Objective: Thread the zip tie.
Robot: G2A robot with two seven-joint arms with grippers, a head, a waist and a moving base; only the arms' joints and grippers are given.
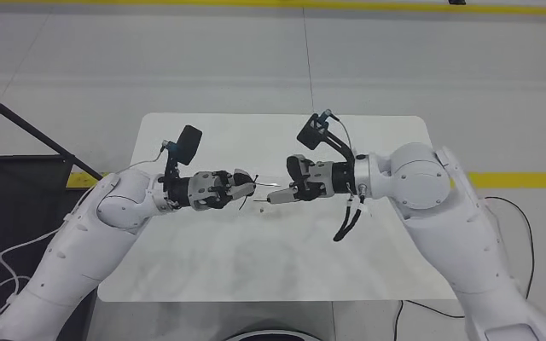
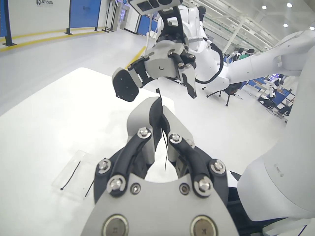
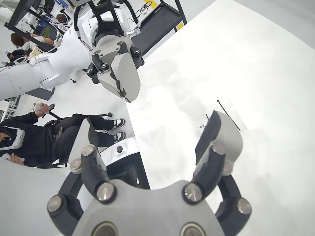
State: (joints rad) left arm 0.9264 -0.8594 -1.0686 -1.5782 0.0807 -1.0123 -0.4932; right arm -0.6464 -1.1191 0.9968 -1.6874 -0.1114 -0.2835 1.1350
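My left gripper is shut on a thin black zip tie. The tie's small head sticks out past the fingertips, and its tail hangs back between the fingers. Directly opposite, my right gripper is open, its jaws standing on either side of the tie's head without touching it. In the top view the left gripper and the right gripper face each other tip to tip over the middle of the table, with the tie between them. From the right wrist, the right gripper gapes toward the shut left gripper.
A clear plastic sheet lies flat on the white table below the grippers, with a spare black zip tie on it; the right wrist view shows this sheet too. A dark shelf rack stands beyond the table's left edge.
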